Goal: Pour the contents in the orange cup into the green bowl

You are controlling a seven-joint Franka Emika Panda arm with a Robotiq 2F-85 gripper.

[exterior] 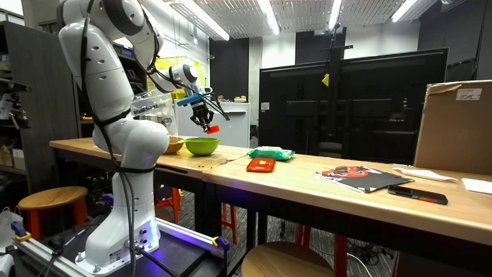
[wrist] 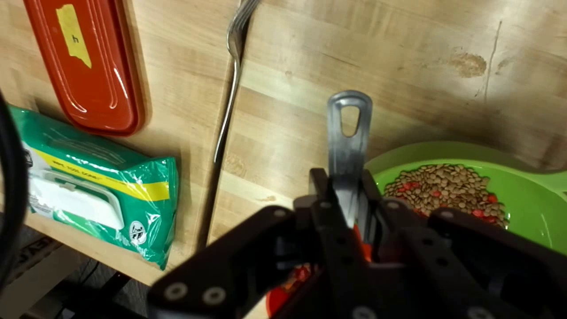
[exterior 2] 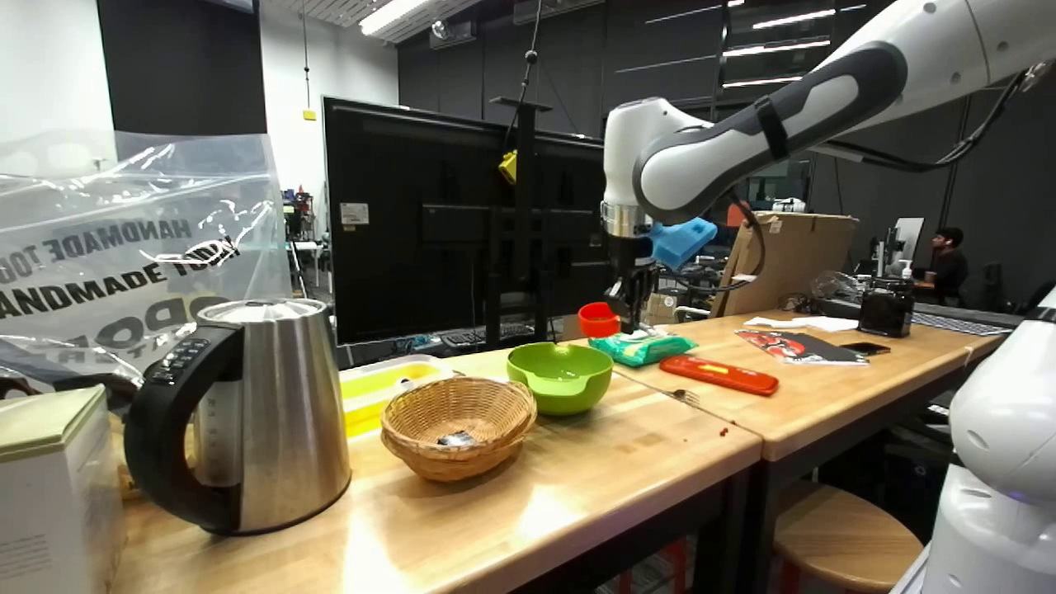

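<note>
Orange cup (wrist: pixel 277 301) hangs low in the wrist view, metal handle (wrist: pixel 347 153) pinched by the gripper (wrist: pixel 343 190). Centre it over the green bowl (wrist: pixel 531 217) at right; tip slowly.

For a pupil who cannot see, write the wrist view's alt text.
Black jaws grip the metal handle of the orange cup, mostly hidden. The green bowl at right holds brown grains with red pieces; a fork, red container and wipes pack lie at left.
</note>
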